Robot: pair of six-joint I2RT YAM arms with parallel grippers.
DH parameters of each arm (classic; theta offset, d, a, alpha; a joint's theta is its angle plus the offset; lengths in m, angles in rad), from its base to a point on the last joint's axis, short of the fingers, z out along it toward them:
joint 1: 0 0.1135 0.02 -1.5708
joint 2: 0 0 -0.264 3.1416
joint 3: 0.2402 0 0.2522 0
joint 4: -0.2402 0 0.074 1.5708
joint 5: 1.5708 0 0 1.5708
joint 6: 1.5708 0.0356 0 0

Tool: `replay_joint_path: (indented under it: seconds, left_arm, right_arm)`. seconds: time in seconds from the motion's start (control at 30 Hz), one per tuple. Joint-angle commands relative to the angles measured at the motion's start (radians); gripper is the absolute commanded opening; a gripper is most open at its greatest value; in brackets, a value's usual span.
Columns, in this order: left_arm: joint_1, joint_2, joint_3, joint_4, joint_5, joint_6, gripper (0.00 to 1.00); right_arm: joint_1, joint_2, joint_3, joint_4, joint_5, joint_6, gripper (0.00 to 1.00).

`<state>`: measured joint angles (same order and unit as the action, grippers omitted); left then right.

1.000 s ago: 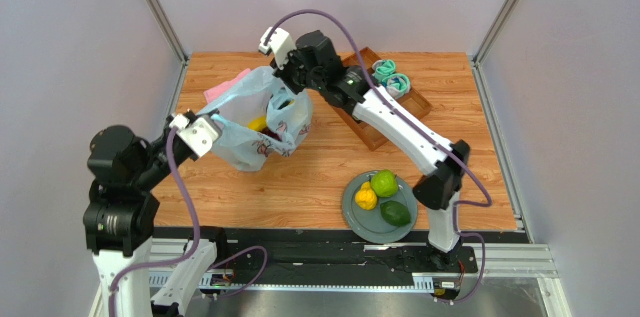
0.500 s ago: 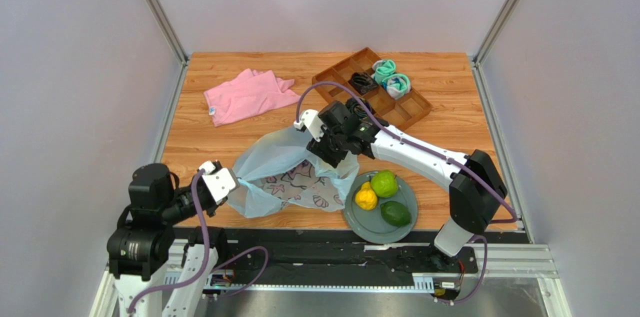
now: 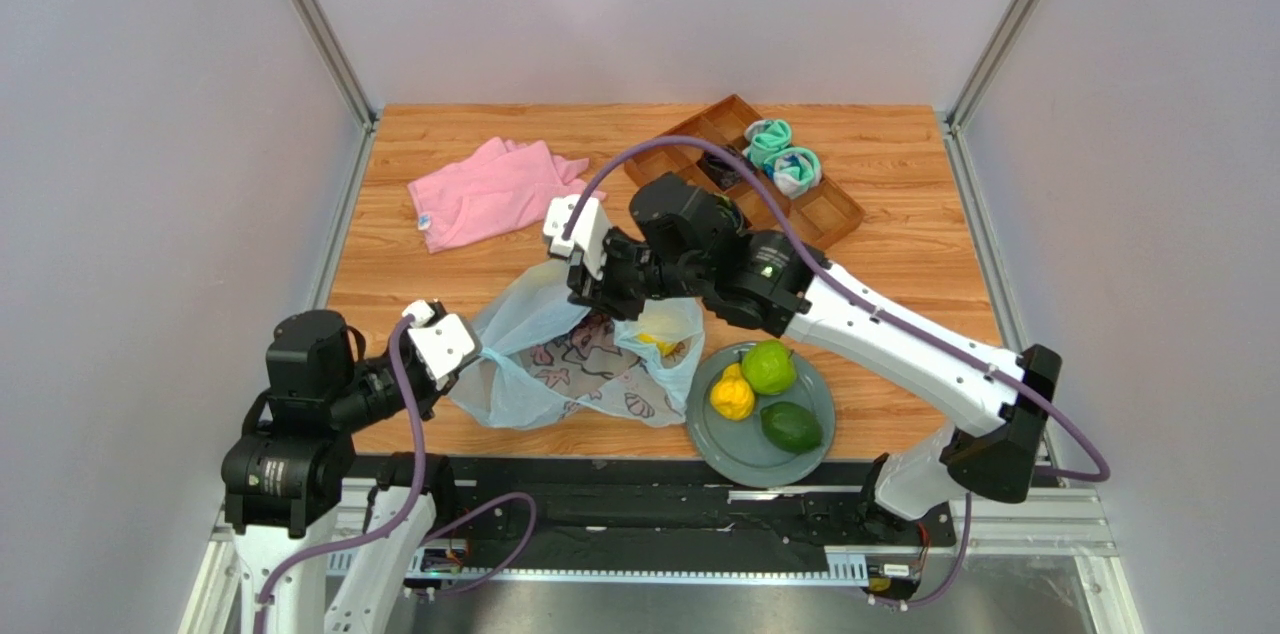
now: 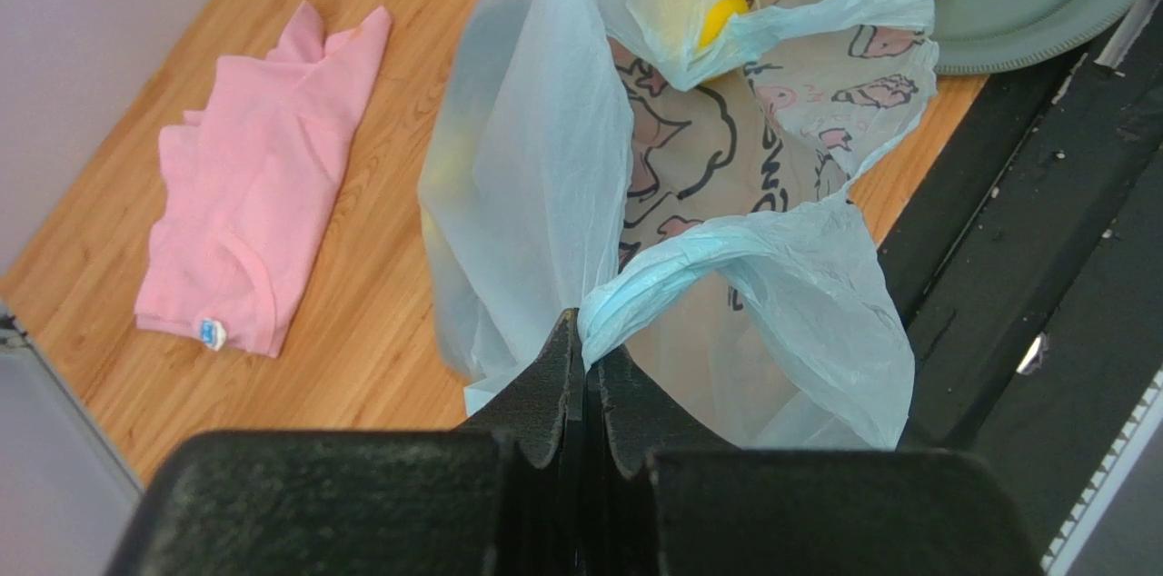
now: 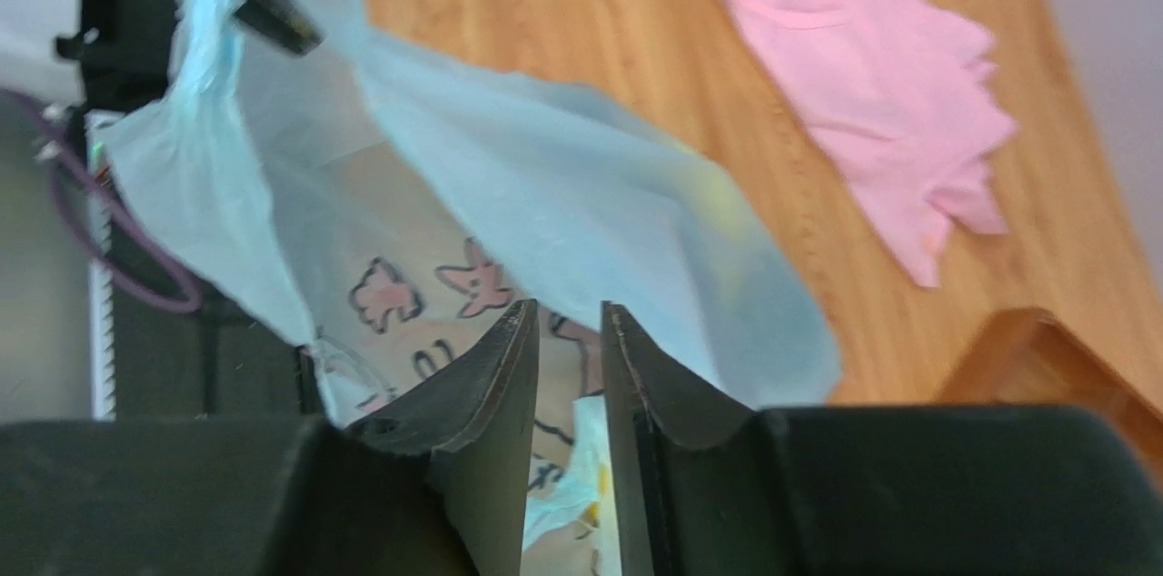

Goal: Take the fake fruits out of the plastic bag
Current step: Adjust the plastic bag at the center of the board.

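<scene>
The pale-blue plastic bag lies open near the table's front edge. My left gripper is shut on one bag handle, jaws pressed together. My right gripper is at the bag's far rim. Its jaws stand almost shut, and a strip of bag shows in the narrow gap. A yellow fruit shows in the bag's mouth, also in the left wrist view. A lemon, a lime-green apple and an avocado lie on the grey plate. Other fruits are hidden.
A pink cloth lies at the back left. A wooden tray at the back right holds teal socks and black coiled cables. The plate touches the bag's right side. The black base rail runs just in front of the bag.
The bag came down from mid-air at the back left to the table's front edge. My right gripper then moved left and back along its rim. The yellow fruit came into view.
</scene>
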<state>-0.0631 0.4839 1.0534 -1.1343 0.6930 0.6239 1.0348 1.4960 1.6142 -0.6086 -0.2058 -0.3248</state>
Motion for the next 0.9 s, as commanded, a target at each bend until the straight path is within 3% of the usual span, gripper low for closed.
replay_joint_path:
  seconds: [0.0,0.1,0.23,0.33,0.4,0.43,0.5,0.53,0.63,0.87]
  left_arm:
    - [0.006,-0.013,0.005,0.047,-0.046,-0.042,0.0]
    - [0.006,-0.014,0.016,0.045,-0.047,-0.056,0.0]
    - [0.006,-0.025,0.01,0.048,-0.052,-0.064,0.0]
    - [0.006,-0.033,0.013,0.051,-0.066,-0.07,0.0]
    - [0.006,-0.034,0.017,0.048,-0.072,-0.069,0.0]
    - [0.006,-0.034,0.019,0.047,-0.073,-0.07,0.0]
    - [0.006,-0.038,0.019,0.045,-0.07,-0.072,0.0]
    - [0.006,-0.041,0.019,0.047,-0.07,-0.072,0.0]
    - [0.006,-0.048,0.011,0.053,-0.07,-0.069,0.0]
    - [0.006,-0.067,-0.009,0.071,-0.063,-0.067,0.0]
  right_arm:
    - [-0.002,0.111,-0.066,-0.066,-0.092,0.007,0.23]
    - [-0.007,0.199,-0.051,-0.066,-0.11,0.039,0.16]
    - [-0.012,0.297,-0.03,-0.048,-0.124,0.121,0.14]
    - [-0.016,0.346,-0.051,-0.01,-0.049,0.187,0.15]
    - [-0.019,0.366,-0.068,0.013,0.011,0.213,0.23]
    - [-0.03,0.369,-0.082,0.035,0.085,0.236,0.35]
    - [-0.042,0.379,-0.089,0.052,0.175,0.242,0.49]
    - [-0.05,0.383,-0.094,0.062,0.291,0.234,0.64]
    - [-0.082,0.383,-0.099,0.063,0.36,0.198,0.79]
    - [-0.125,0.265,-0.192,0.032,0.421,0.169,0.88]
